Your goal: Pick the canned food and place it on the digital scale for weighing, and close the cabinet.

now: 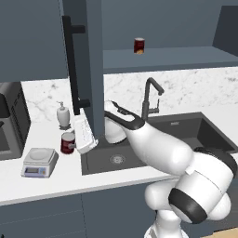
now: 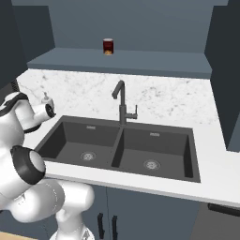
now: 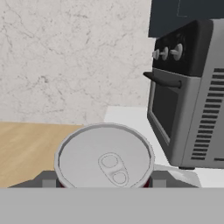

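Note:
The canned food (image 1: 68, 142), dark red with a silvery pull-tab top (image 3: 105, 157), hangs just above the counter, a little right of and behind the digital scale (image 1: 39, 161). My gripper (image 1: 75, 141) is shut on the can, a dark fingertip (image 3: 48, 181) pressed against each side of it. The scale's white platform is bare. One cabinet door (image 1: 88, 60) with a long black handle (image 1: 69, 60) stands swung open above my hand. Farther right, the open cabinet's shelf (image 2: 117, 61) is exposed.
A second dark-red can (image 1: 139, 45) with an orange mark stands on the cabinet shelf. A soap dispenser (image 1: 62, 115) sits behind the held can. A toaster oven (image 1: 11, 121) stands at the far left. The double sink (image 2: 122, 145) and faucet (image 2: 122, 103) lie to the right.

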Tool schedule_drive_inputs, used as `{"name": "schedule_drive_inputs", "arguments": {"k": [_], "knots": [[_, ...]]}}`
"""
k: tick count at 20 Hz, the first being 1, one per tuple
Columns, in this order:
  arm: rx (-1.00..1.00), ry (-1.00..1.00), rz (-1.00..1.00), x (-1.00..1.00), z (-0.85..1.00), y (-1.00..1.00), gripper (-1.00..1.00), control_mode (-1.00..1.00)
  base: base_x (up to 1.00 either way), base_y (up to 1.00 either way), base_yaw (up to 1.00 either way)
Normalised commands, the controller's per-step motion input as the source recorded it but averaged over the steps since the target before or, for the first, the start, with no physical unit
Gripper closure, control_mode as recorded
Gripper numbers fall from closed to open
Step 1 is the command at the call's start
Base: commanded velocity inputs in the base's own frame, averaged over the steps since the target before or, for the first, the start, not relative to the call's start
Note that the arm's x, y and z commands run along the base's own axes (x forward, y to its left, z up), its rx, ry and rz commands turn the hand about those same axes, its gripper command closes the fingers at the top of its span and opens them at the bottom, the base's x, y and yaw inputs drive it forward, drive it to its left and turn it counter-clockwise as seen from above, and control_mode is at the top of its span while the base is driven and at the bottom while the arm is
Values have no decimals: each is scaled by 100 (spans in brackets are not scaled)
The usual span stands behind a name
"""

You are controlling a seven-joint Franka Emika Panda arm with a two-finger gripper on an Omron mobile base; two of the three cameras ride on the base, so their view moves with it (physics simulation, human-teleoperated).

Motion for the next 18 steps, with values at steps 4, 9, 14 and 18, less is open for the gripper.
{"name": "schedule_drive_inputs", "arguments": {"k": [4, 9, 14, 18], "knots": [[0, 0, 0, 20, -8, 28, 100, -100, 0, 0, 0], [0, 0, 0, 19, -1, 15, 100, -100, 0, 0, 0], [0, 0, 0, 5, -15, 20, 100, -100, 0, 0, 0], [0, 0, 0, 0, -31, 23, 100, -100, 0, 0, 0]]}}
